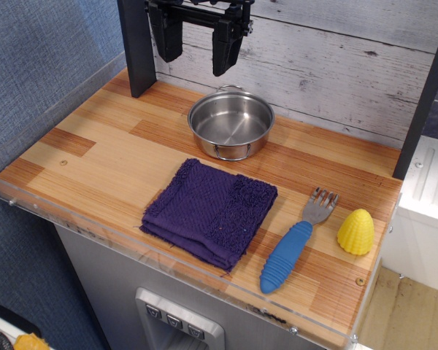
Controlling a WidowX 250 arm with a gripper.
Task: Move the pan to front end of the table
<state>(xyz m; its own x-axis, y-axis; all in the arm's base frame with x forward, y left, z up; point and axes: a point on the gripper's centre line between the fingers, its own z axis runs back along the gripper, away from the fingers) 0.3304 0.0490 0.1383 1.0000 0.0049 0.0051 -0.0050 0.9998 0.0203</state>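
Note:
The pan [231,125], a small shiny steel pot with two thin wire loop handles, stands upright and empty at the back of the wood-plank table [95,157], close to the wall. My gripper [196,49] hangs above and slightly left of the pan, near the wall. Its two black fingers [225,45] are spread apart with nothing between them. It is clear of the pan.
A folded purple cloth [210,211] lies just in front of the pan. A fork with a blue handle [293,246] and a yellow corn-shaped piece [357,231] lie at the front right. A clear acrylic rim [168,262] runs along the front edge. A dark post [137,45] stands back left.

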